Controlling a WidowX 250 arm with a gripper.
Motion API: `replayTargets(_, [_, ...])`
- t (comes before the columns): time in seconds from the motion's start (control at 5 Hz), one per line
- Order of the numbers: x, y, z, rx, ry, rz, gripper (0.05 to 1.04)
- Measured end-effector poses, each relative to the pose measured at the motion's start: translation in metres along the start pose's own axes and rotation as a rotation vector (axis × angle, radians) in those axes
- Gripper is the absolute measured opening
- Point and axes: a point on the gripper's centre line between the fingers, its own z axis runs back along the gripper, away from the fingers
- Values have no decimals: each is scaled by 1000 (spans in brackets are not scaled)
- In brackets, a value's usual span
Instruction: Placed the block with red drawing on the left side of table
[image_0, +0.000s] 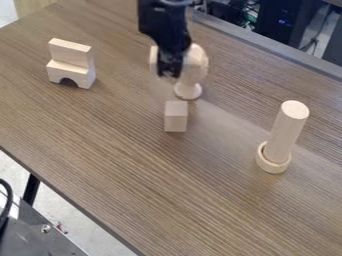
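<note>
Claw hangs over the far middle of the worktop. Opening: cannot tell. Grip: cannot tell whether it has hold of a small wooden piece beside the rounded wooden piece it partly hides; the rounded piece appears above a round foot.

Task item: small wooden piece by the claw's tip, just left of the rounded piece. Identity is a best guess, as no red drawing can be made out on its visible faces. Other pieces: small squared block, near the middle of the worktop; arched block with a slab on top, at the view's left; cylinder tilted in a ring, at the right.

Handling, judged: plain pale wood, probably light, stiff and hard to damage. Dry surface should grip fairly well; smooth faces could slide if pinched unevenly. Best hold: two opposite upright sides, around mid-height, claw squared to them and coming straight down. A pinch across corners would likely twist it. The rounded piece close by leaves little room on the right side; a knock there could topple it.

Markings: no brand, label or writing legible on the wooden pieces.
</note>
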Motion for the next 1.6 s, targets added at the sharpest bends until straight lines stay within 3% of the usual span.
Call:
replayTargets(0.2, [12,-10,1,-6,38,-88,565])
replayTargets(0.4, [22,-30,5,-43,111,-246,565])
replayTargets(0.8, [38,-68,-30,-10,168,-760,565])
replayTargets(1.0, [43,-84,-43,-13,149,-979,565])
replayTargets(1.2, [45,-88,-62,-30,116,-1062,565])
replayTargets(1.6, [40,-84,-108,30,136,-1323,565])
